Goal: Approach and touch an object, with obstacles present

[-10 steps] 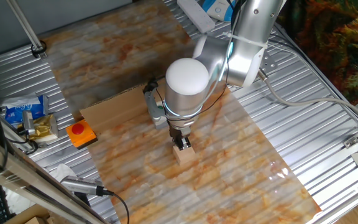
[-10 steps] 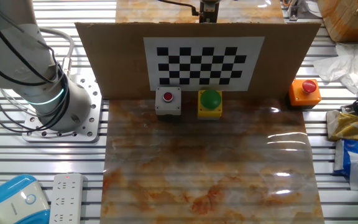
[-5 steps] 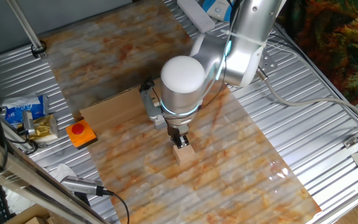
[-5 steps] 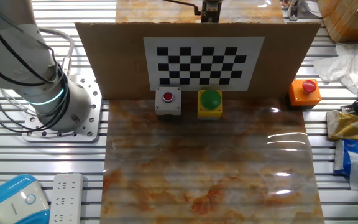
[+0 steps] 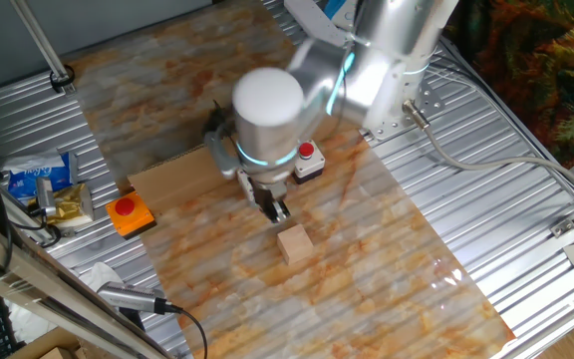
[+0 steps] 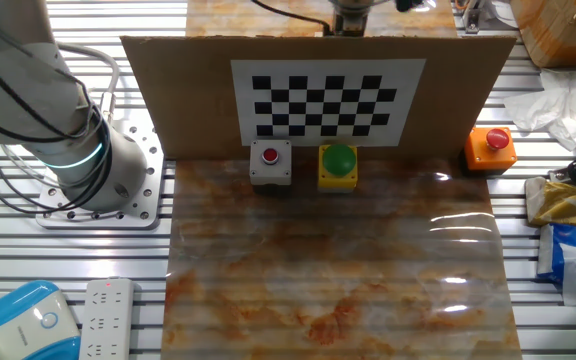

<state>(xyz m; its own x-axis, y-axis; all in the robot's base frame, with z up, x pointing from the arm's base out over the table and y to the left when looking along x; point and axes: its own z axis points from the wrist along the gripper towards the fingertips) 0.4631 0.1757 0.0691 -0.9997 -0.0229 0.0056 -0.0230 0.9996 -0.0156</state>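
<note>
The light-tan wooden cube (image 5: 294, 242) sits on the marbled mat in one fixed view. My gripper (image 5: 278, 209) hangs just above and to the left of it, clear of it, with the fingers together and holding nothing. The brown cardboard (image 5: 172, 175) stands behind the arm. A small box with a red button (image 5: 309, 160) shows beside the wrist. In the other fixed view the cardboard (image 6: 168, 90) carries a checkerboard and hides the cube and the fingertips. The red-button box (image 6: 270, 163) and the green-button box (image 6: 338, 164) stand in front of it.
A flat orange box with a red button (image 5: 130, 214) lies at the mat's left edge and also shows in the other fixed view (image 6: 490, 147). Packets (image 5: 38, 184) lie on the metal table at the left. A power strip (image 6: 106, 318) lies near the robot base (image 6: 98, 180).
My gripper has come off the cube's top and moved up and to the left. The cube has stayed in place. The red-button box is now uncovered.
</note>
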